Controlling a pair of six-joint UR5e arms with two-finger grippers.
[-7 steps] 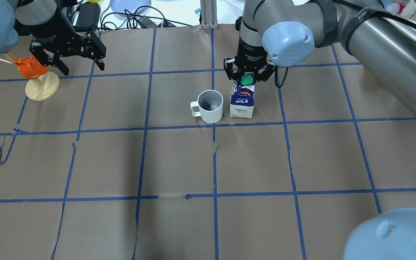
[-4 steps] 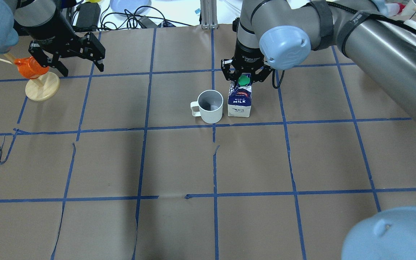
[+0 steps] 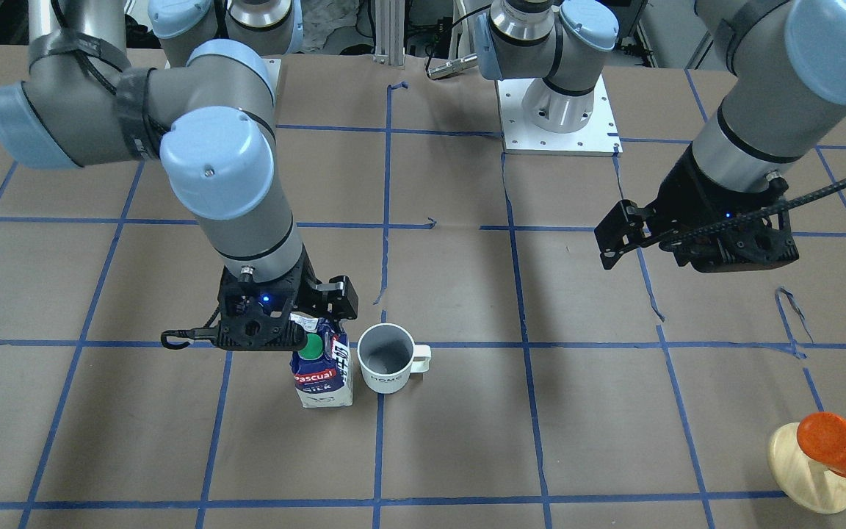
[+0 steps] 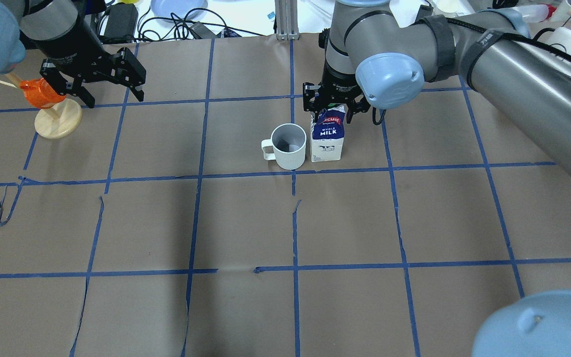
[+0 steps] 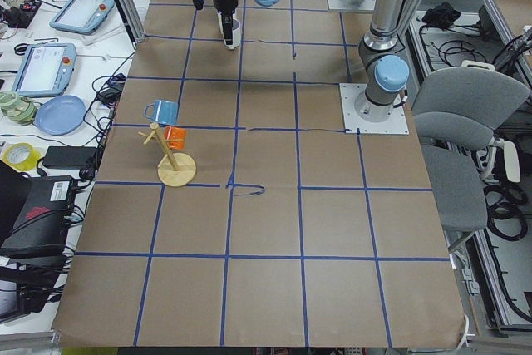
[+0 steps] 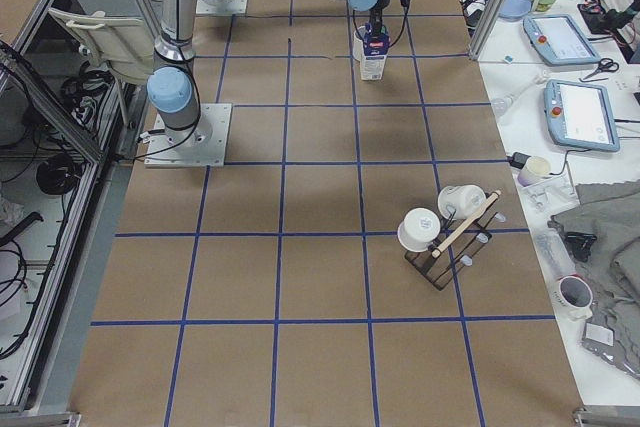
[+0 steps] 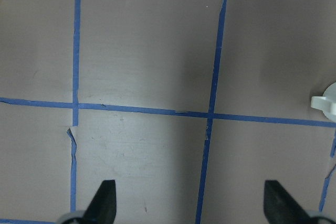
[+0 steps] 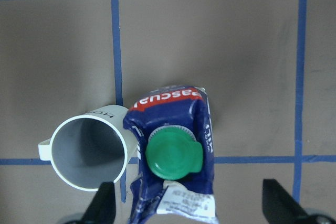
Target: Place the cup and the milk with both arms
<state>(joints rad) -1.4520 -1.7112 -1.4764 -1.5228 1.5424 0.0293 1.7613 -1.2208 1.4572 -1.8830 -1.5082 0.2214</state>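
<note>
The white cup (image 4: 289, 146) stands upright near the table's middle, with its handle pointing towards my left arm's side. It also shows in the front view (image 3: 385, 358). The blue and white milk (image 4: 327, 141) stands upright close against the cup's right side, and its green cap (image 8: 173, 153) points up. My right gripper (image 4: 332, 105) hovers just over the carton top. In the right wrist view its fingers (image 8: 105, 205) stand wide apart and clear of the milk (image 8: 176, 129). My left gripper (image 4: 114, 98) is open and empty at the far left. Its wrist view shows only the cup's handle (image 7: 325, 103).
A wooden stand (image 4: 58, 124) holds an orange cup (image 4: 41, 93) right beside my left gripper. It also shows in the front view (image 3: 814, 470). A rack with white cups (image 6: 445, 227) stands at the right end. Cables and a blue plate (image 4: 176, 7) lie beyond the far edge.
The milk and my right gripper have barely moved, and the carton already stood close beside the cup. The gripper now hides the green cap from overhead. My left gripper has hardly moved.
</note>
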